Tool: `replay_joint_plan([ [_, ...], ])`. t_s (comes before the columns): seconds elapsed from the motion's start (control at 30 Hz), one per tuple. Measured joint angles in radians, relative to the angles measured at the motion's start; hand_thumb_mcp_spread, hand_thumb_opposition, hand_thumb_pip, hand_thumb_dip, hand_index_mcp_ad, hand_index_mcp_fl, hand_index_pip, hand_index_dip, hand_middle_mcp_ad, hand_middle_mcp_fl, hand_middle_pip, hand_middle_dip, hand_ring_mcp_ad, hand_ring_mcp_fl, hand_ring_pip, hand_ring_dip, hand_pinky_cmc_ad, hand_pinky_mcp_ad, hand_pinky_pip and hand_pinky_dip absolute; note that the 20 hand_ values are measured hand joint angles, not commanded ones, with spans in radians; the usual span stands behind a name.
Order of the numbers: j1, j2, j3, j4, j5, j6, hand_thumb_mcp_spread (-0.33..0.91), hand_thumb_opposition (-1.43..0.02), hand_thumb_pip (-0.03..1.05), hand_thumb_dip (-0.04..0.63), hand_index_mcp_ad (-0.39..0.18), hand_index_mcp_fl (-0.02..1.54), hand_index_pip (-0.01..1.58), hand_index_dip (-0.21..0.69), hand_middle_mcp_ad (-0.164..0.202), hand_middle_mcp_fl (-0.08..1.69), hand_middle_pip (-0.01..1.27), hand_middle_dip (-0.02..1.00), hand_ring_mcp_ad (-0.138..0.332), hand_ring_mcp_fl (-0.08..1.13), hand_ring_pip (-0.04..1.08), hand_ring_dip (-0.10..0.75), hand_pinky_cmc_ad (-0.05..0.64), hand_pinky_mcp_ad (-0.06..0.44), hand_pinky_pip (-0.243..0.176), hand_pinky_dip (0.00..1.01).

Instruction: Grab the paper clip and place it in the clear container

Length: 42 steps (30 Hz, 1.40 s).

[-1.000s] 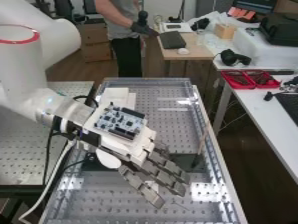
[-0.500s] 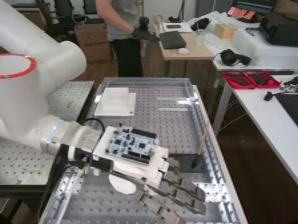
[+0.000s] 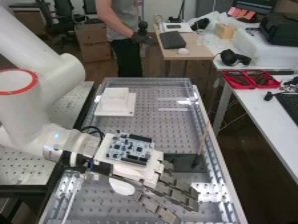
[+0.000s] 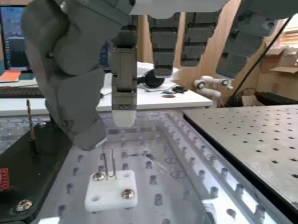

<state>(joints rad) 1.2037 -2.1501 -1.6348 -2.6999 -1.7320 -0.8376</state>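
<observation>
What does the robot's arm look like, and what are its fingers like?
The arm is smooth, white and rounded like fat pipes, with a red ring around one part. Black cables loop near the wrist. The hand has a whitish back carrying a small circuit board. Its fingers are dark grey, made of chunky linked blocks.
</observation>
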Motion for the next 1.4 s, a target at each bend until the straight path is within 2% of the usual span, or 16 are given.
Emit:
replay_joint_plan([
  [0.37, -0.01, -0.016, 0.007, 0.006, -0.031, -0.048, 0.48, -0.82, 0.53, 0.269, -0.113, 0.27, 1.35, 0.086, 0.093, 0.15, 0.14, 0.19, 0.101, 0.06, 0.11, 0.08, 0.346, 0.264, 0.037, 0.18],
  [0.43, -0.012, -0.019, 0.009, 0.004, -0.038, -0.053, 0.48, -0.82, 0.53, 0.269, -0.108, 0.27, 1.35, 0.086, 0.093, 0.16, 0.14, 0.19, 0.101, 0.06, 0.11, 0.08, 0.346, 0.262, 0.051, 0.18],
  [1.0, -0.028, -0.044, 0.037, -0.011, -0.11, -0.097, 0.49, -0.83, 0.53, 0.269, -0.113, 0.29, 1.38, 0.063, 0.087, 0.19, 0.13, 0.19, 0.093, 0.08, 0.11, 0.08, 0.349, 0.264, 0.051, 0.18],
  [1.4, -0.033, -0.06, 0.058, -0.024, -0.134, -0.116, 0.54, -0.88, 0.53, 0.269, -0.152, 0.42, 1.51, 0.059, 0.087, 0.2, 0.13, 0.2, 0.091, 0.1, 0.1, 0.08, 0.346, 0.262, 0.051, 0.18],
])
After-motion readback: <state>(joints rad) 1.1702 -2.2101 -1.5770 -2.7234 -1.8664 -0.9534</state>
